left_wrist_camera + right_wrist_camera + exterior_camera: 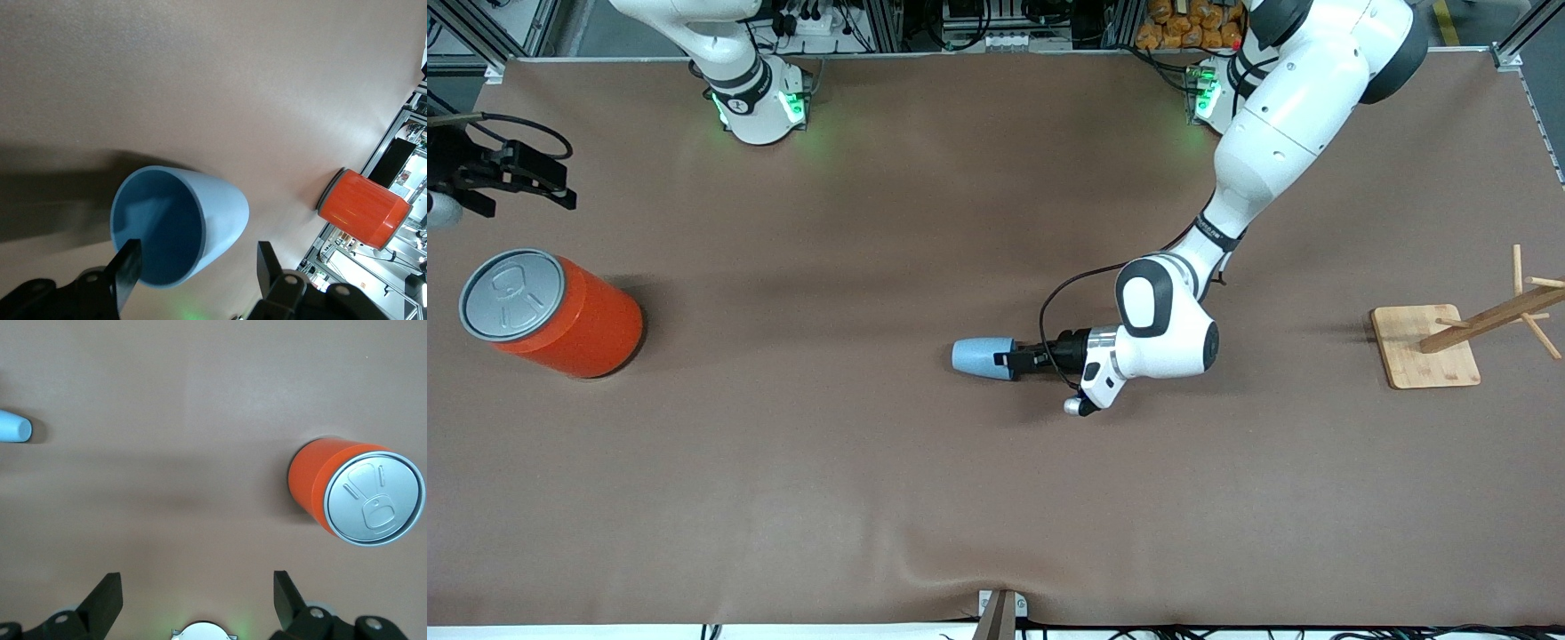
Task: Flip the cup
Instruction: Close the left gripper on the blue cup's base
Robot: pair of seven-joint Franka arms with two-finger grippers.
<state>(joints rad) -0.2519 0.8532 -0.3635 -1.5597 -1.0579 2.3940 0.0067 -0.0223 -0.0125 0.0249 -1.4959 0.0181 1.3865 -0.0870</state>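
At the upper left edge of the front view the right end effector (560, 188) waits over the counter (827, 462), its fingers spread wide with nothing between them. Just below it in the frame, the orange can (551, 311) stands upright with its grey pull-tab lid up.

At the middle of the frame the cup (983, 358) lies on its side on the counter, its narrow closed base pointing toward the can and its open mouth facing the left end effector (1009, 361). That end effector has reached in at a slant, pointing partly downward. In the left wrist view, one finger (127, 275) sits inside the cup's mouth and the other stands outside the wall with a gap showing, so the rim is straddled but not yet pinched.

The step in hand looks like the grasp. Next, the fingers probably need to close on the wall, then lift and turn the cup upright.

At the right edge, a wooden rack (1458, 333) is partly cut off. Whether the inner finger touches the cup cannot be made out.
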